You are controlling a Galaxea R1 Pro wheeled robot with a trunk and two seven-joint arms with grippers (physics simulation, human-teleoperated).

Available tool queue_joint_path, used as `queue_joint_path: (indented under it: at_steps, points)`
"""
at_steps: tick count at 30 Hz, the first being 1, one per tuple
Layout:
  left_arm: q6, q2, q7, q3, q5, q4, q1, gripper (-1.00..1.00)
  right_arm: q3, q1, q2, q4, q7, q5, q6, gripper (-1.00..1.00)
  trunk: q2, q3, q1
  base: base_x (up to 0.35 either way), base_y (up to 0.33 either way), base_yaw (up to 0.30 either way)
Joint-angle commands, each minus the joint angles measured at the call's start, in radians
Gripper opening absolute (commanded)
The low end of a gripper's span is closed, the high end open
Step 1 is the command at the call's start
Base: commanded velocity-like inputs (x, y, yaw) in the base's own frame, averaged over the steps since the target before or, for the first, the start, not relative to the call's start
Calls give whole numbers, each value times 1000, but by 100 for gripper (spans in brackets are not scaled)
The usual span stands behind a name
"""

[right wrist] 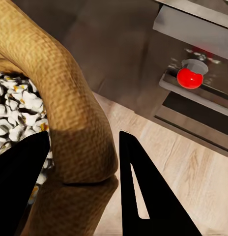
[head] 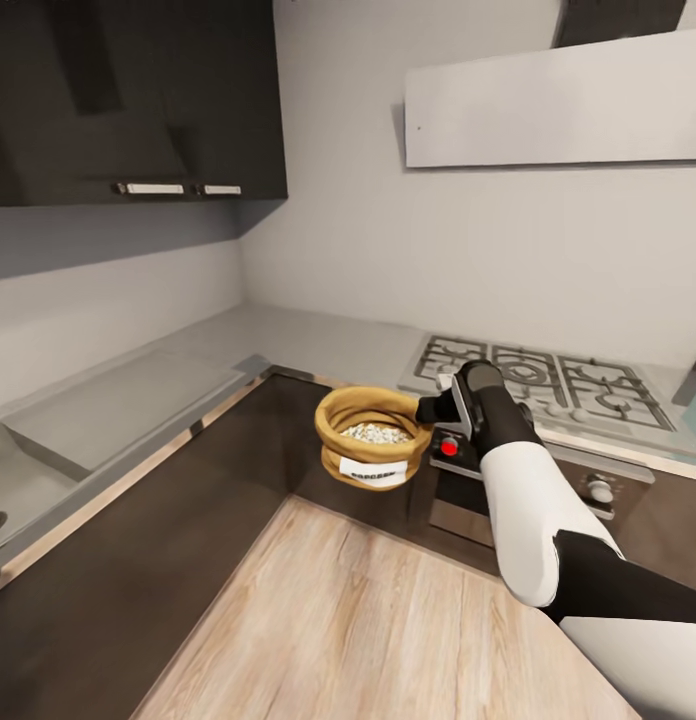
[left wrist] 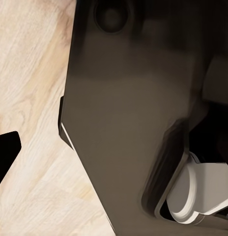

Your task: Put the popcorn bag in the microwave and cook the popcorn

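The popcorn bag (head: 373, 437) hangs in the air in front of the dark cabinet fronts, off the surface (head: 318, 340), just left of the oven (head: 548, 490) below the gas hob (head: 548, 385). It stands upright, mouth up, its white label facing the camera, with whitish popcorn (head: 376, 433) heaped inside. The right gripper (head: 428, 410) is clamped on the bag's thick rolled rim at the side nearest the oven; the right wrist view has one finger (right wrist: 20, 182) inside over the popcorn (right wrist: 15, 113) and the other finger (right wrist: 143, 191) outside the rim of the bag (right wrist: 70, 123). The right arm (head: 533, 500) reaches forward from the lower right, forearm rising towards the bag. A red knob (right wrist: 189, 77) shows on the oven front. Whether the left gripper is apart or together, I cannot tell; its wrist view looks down on wooden floor (left wrist: 30, 73) and a dark panel.
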Motion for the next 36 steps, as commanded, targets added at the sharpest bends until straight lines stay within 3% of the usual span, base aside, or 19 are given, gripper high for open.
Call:
queue_joint_path:
  at_steps: [1,27,36]
  points:
    - [-1,0,2,3,5,-1,0,100,-5,-1,1,1,9,10,2,-100,-1,1,0,0,0,-67]
    - [-1,0,2,4,5,-1,0,100,-5,-1,-2,115,2,15,2,-100,-1,38,0,0,0,-69]
    - [-1,0,2,3,5,-1,0,100,-5,-1,-22,115,2,15,2,-100,-1,49,0,0,0,-63]
